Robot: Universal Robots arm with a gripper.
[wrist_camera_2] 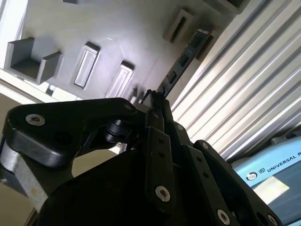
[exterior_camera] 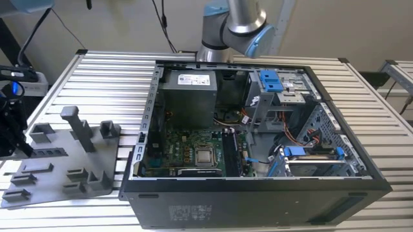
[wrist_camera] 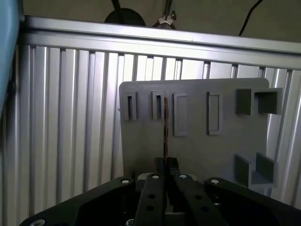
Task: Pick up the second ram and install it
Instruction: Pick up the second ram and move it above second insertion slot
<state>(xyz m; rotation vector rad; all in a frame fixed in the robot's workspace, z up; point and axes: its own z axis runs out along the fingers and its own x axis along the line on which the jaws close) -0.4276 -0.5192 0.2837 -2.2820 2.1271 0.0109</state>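
Gripper (wrist_camera: pixel 165 163) jaws stand almost together, pinched on the near end of the second ram (wrist_camera: pixel 165 127). In the first wrist view it shows edge-on as a thin brownish line running from the fingertips towards a narrow slot (wrist_camera: pixel 158 104) in the grey plastic tray (wrist_camera: pixel 202 150). In the second wrist view the same dark stick (wrist_camera_2: pixel 186 56) reaches from the gripper to the tray's edge. Whether its far end is clear of the slot cannot be told. The tray lies on the slatted metal table (exterior_camera: pixel 103 72), at the exterior view's left of the open computer case (exterior_camera: pixel 258 198), well apart from the motherboard (exterior_camera: pixel 187 152). I judge the stick very light and stiff, but thin and brittle, with smooth faces that could slip or pivot when it is held by one end. The safest hold looks to be a flat, moderate pinch across both faces near the upper edge, away from the contact edge and the chips.
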